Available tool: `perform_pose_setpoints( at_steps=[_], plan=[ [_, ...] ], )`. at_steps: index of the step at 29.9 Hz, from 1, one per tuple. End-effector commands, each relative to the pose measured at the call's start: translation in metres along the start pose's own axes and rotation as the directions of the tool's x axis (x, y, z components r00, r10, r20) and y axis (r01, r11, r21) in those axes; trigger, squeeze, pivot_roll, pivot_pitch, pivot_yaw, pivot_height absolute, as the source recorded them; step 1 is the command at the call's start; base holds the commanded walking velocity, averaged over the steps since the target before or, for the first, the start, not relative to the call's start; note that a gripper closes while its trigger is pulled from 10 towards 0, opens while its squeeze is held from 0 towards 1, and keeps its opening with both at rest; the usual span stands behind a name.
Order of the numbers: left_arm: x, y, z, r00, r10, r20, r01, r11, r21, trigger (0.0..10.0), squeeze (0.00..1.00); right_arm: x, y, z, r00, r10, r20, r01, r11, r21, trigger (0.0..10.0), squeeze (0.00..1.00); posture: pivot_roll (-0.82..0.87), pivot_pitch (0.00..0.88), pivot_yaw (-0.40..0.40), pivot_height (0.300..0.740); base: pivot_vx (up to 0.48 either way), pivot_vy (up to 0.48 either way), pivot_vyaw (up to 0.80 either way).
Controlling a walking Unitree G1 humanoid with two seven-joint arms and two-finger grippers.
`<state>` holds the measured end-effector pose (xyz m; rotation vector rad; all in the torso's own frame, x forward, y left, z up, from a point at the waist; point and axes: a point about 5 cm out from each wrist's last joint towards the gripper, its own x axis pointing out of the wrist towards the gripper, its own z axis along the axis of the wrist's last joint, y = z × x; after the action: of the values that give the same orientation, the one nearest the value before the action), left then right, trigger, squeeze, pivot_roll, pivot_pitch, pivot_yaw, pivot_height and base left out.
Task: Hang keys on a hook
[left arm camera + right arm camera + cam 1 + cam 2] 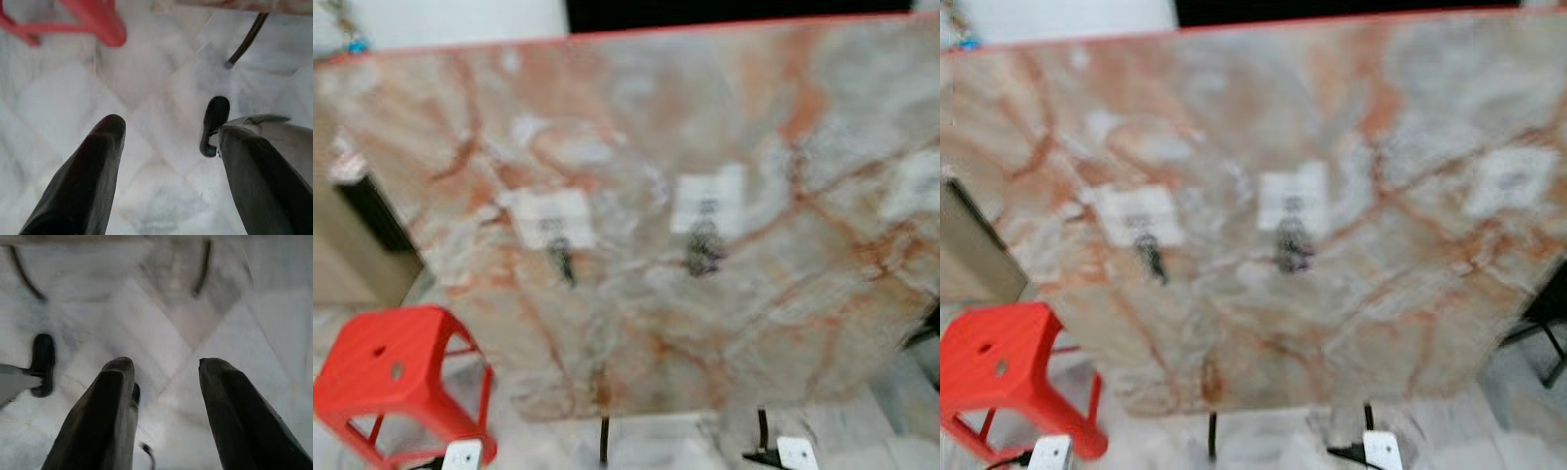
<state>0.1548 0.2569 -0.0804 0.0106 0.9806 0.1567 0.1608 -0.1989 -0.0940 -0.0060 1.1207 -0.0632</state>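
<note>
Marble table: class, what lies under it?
Under the marble table show thin black legs on pale marble floor. A red stool stands beside it. The slab covers the rest.

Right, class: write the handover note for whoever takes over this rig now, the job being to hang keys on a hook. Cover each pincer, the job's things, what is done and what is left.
Left pincer: open, empty, hanging high over the marble floor.
Right pincer: open, empty, high over the floor.
Things: on the marble table ahead lie white cards, with a dark clump and a smaller dark piece beside them; too blurred to tell keys from hook. A red stool stands left of the table.
Done: nothing grasped.
Left: identify keys and hook, grasp the keys, hang them.
</note>
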Motion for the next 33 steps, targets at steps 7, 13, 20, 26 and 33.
perform_pose_setpoints(
  at_steps=[7, 13, 20, 26, 33],
  plan=[
    [0.002, -0.013, -0.003, 1.000, -0.004, -0.012, 0.003, 0.999, -0.053, 10.0, 0.00, -0.001, -0.011, -0.001, 1.000, -0.019, -0.006, 0.019, 1.000, -0.024, 10.0, 0.00, 0.07, 0.000, -0.052, 0.740, 0.000, 0.000, 0.80],
    [0.002, -0.010, -0.002, 1.000, -0.003, -0.010, 0.002, 0.998, -0.058, 10.0, 0.00, -0.001, -0.012, 0.001, 1.000, -0.026, -0.005, 0.026, 1.000, 0.003, 10.0, 0.00, 0.07, 0.000, -0.059, 0.740, 0.000, 0.000, 0.28],
    [-0.002, 0.002, -0.009, 1.000, 0.010, -0.021, -0.011, 0.998, -0.068, 10.0, 0.00, -0.001, -0.011, 0.002, 1.000, -0.024, 0.000, 0.024, 0.999, 0.021, 10.0, 0.00, 0.07, 0.000, -0.057, 0.740, 0.000, 0.227, 0.00],
    [-0.003, 0.001, -0.013, 1.000, 0.007, -0.029, -0.009, 0.998, -0.059, 10.0, 0.00, -0.001, -0.011, 0.003, 1.000, -0.028, 0.002, 0.028, 0.999, 0.035, 10.0, 0.00, 0.07, 0.000, -0.055, 0.740, 0.000, 0.333, 0.00],
    [0.000, -0.011, -0.009, 1.000, -0.005, -0.020, 0.004, 0.998, -0.060, 10.0, 0.00, -0.001, -0.011, 0.004, 0.999, -0.031, 0.015, 0.030, 0.998, 0.060, 10.0, 0.00, 0.07, 0.000, -0.053, 0.740, 0.000, 0.334, 0.00]
  ],
)
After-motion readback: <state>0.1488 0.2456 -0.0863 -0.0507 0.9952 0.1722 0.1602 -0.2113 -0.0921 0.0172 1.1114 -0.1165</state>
